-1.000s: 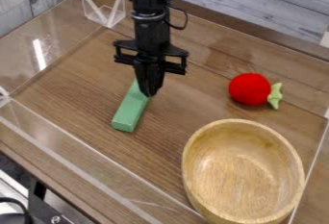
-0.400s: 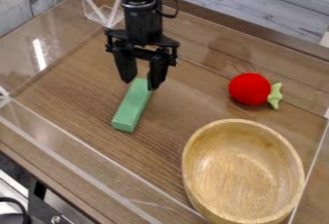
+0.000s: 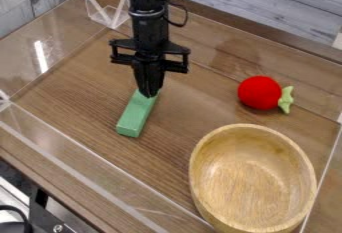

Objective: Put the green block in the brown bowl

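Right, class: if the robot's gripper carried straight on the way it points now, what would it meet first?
Probably the far end of the green block: the gripper points down at it. From this one view, how much gap is left, or whether they already touch, is unclear.

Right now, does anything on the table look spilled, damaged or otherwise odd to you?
Nothing stands out: the green block lies flat, and the light-brown wooden bowl sits upright with no visible damage.

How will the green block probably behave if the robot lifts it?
The green block is probably stiff, since it lies straight without bending. Its flat shape suggests it will not roll. Lifted near one end, it may tilt, because it is long.
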`<state>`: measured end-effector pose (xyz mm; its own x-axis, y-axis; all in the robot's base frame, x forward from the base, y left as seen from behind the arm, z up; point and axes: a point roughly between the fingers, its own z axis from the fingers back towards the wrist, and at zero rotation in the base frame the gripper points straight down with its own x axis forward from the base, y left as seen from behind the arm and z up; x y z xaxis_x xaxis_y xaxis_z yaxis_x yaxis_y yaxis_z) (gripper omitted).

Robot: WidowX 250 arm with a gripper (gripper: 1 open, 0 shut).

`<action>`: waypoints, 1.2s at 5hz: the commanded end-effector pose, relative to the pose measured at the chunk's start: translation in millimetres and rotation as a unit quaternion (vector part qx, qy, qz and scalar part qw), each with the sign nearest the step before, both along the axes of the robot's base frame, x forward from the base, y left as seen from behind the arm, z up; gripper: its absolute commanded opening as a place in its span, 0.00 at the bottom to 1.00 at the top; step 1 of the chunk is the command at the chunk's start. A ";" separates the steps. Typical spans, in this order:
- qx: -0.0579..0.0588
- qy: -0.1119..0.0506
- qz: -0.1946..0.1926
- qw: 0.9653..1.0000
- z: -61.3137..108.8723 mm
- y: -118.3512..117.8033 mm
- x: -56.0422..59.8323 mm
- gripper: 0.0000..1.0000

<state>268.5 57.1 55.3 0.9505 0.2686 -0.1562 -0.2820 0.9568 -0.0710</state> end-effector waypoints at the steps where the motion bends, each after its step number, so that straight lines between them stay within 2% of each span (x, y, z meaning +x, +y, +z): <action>1: 0.002 -0.018 -0.012 1.000 11.9 -1.9 11.8 1.00; 3: 0.004 -0.010 -0.036 0.999 3.1 -7.0 7.5 1.00; 4: 0.008 -0.004 -0.039 0.999 -7.5 -6.8 4.5 1.00; 5: 0.013 0.001 -0.023 1.000 -19.6 -12.8 -3.0 1.00; 6: 0.014 0.002 -0.009 1.000 -22.5 -19.2 -8.8 0.00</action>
<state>259.0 40.5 28.5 0.9521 0.2558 -0.1675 -0.2658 0.9632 -0.0396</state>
